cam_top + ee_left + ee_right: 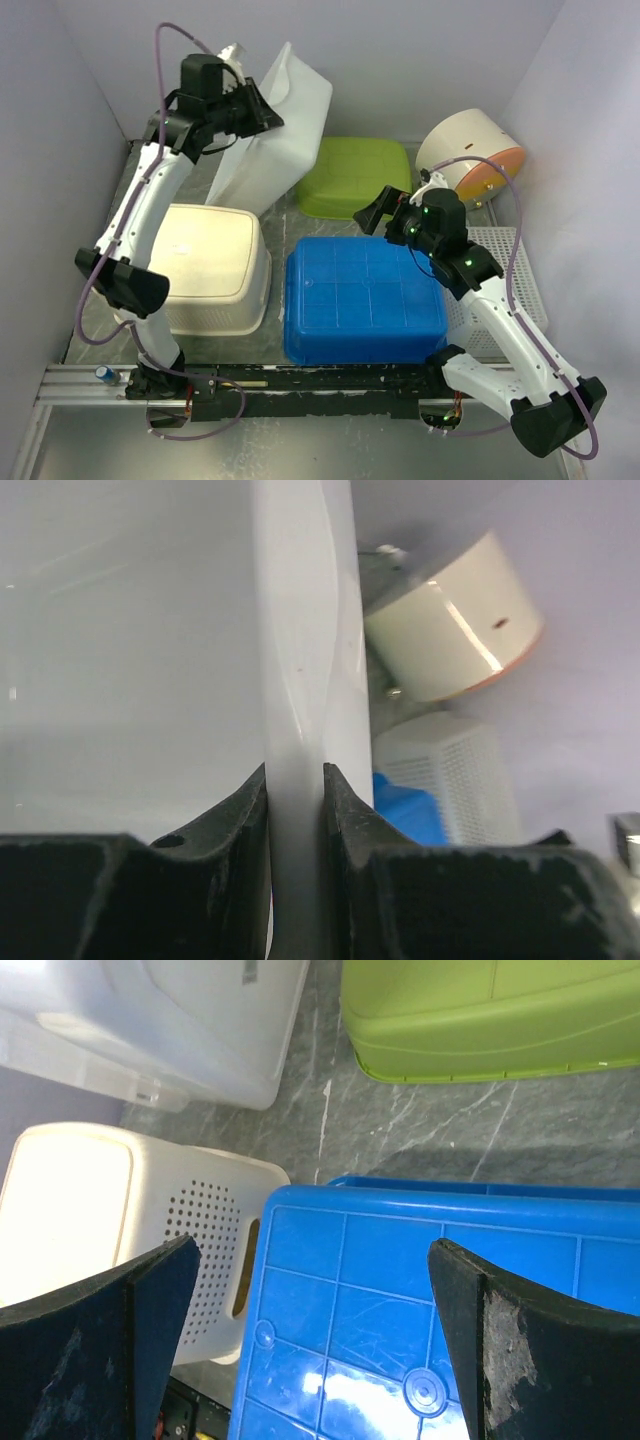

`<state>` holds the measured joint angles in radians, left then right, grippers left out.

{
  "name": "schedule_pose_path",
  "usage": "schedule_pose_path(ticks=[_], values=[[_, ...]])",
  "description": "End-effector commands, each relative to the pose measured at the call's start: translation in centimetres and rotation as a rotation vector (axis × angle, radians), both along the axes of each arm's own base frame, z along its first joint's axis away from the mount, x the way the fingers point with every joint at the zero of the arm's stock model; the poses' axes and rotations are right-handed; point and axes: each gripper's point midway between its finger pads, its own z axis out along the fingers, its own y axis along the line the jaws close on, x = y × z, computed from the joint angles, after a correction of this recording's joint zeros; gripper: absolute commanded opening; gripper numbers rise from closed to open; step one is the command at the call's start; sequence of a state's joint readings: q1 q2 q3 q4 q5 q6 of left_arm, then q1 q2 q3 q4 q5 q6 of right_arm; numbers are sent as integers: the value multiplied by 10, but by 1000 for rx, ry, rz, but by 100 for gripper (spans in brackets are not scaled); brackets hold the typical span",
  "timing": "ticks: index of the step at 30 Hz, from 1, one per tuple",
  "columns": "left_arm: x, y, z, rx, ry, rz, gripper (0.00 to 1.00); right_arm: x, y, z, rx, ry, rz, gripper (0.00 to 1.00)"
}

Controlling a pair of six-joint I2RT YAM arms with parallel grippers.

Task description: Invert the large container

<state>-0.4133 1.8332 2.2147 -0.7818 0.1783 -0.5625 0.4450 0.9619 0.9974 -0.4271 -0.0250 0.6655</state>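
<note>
Large container (280,130) tilts, its edge pinched by left pincer (296,785); right pincer (312,1255) spread.

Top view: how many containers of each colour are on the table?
White: 2, the large container and the mesh basket
Cream: 2, the holed basket and the round tub
Blue: 1, the blue bin
Green: 1, the green bin
Total: 6

Large container (288,115) behind perforated basket (213,262)
</note>
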Motion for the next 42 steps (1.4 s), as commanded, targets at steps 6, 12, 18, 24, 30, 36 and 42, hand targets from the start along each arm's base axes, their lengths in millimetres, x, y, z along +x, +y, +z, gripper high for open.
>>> schedule_pose_path(ticks=[6, 12, 18, 24, 30, 36, 42], values=[[-8, 50, 87, -528, -111, -151, 7, -1, 5, -5, 31, 5, 16, 100], [-10, 83, 109, -671, -124, -171, 7, -1, 8, -3, 45, 0, 30, 100], [-16, 84, 136, -710, -158, -200, 7, -2, 10, -3, 59, 1, 40, 100], [-9, 90, 109, -797, -91, -169, 7, -4, 12, -1, 70, 0, 50, 100], [7, 124, 61, -854, 14, -72, 7, -7, 9, 0, 65, -7, 41, 100], [12, 160, 3, -913, 147, 32, 7, -9, 10, 0, 74, -5, 48, 100], [12, 200, -39, -883, 241, 152, 11, -11, 9, 0, 80, -5, 47, 100]])
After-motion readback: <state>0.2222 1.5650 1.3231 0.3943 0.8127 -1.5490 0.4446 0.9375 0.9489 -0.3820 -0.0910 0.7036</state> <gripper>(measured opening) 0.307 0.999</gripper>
